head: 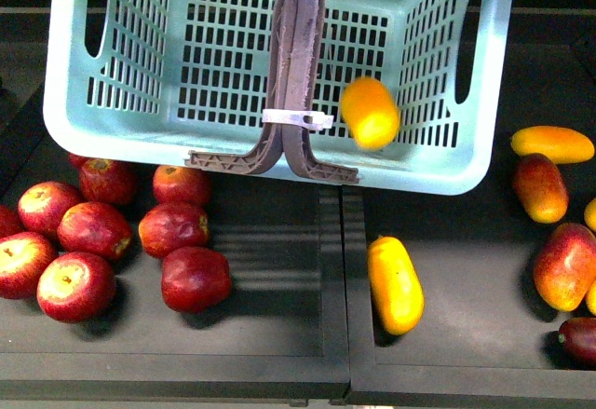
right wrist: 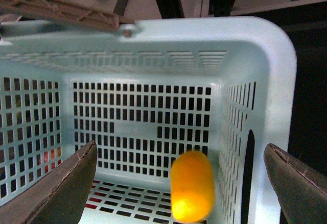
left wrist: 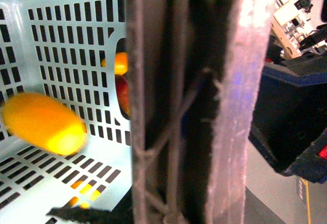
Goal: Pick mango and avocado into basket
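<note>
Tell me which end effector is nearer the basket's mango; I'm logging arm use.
Probably right. The mango is in the basket, framed between the right end effector's open fingers. The left wrist camera sits against the basket handle, mango off to one side; left end effector unseen.

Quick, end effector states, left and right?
Left end effector: cannot be told; basket handles block its camera.
Right end effector: open, empty.

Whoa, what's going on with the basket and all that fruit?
A robot is putting fruit into the teal basket. Its right gripper is open above it, and the mango inside looks blurry, as if falling. No avocado shows in the basket. Red apples and another yellow mango lie on the dark table.
</note>
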Action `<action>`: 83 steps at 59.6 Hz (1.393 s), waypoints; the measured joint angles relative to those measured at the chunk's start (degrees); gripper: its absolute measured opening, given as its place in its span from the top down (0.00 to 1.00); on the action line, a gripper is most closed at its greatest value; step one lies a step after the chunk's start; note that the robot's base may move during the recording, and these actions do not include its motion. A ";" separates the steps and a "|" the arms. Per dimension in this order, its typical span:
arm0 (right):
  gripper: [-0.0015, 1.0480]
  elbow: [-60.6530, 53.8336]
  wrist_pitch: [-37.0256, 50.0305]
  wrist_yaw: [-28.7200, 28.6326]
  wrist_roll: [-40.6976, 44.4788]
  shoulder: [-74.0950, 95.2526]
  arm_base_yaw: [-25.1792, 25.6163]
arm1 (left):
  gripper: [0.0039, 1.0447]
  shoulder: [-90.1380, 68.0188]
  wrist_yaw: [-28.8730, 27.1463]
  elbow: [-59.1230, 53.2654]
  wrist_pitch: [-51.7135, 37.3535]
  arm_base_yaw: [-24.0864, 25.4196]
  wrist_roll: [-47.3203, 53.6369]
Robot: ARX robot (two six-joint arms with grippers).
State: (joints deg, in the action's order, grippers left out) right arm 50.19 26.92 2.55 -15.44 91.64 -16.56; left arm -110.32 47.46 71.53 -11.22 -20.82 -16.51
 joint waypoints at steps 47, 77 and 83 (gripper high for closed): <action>0.85 -36.89 11.39 1.90 14.91 -39.28 11.96 | 0.86 -0.09 0.37 0.00 0.00 -0.09 -0.11; 0.98 -46.18 4.66 -2.45 15.26 -55.47 16.37 | 0.86 -0.09 0.52 0.00 0.00 0.07 -0.17; 0.98 -46.99 2.91 -2.43 15.26 -58.07 16.37 | 0.86 -0.09 0.48 0.00 0.00 0.09 -0.17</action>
State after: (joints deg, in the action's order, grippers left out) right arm 3.20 29.82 0.12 -0.19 33.56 -0.19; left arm -110.41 47.94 71.53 -11.22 -20.73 -16.69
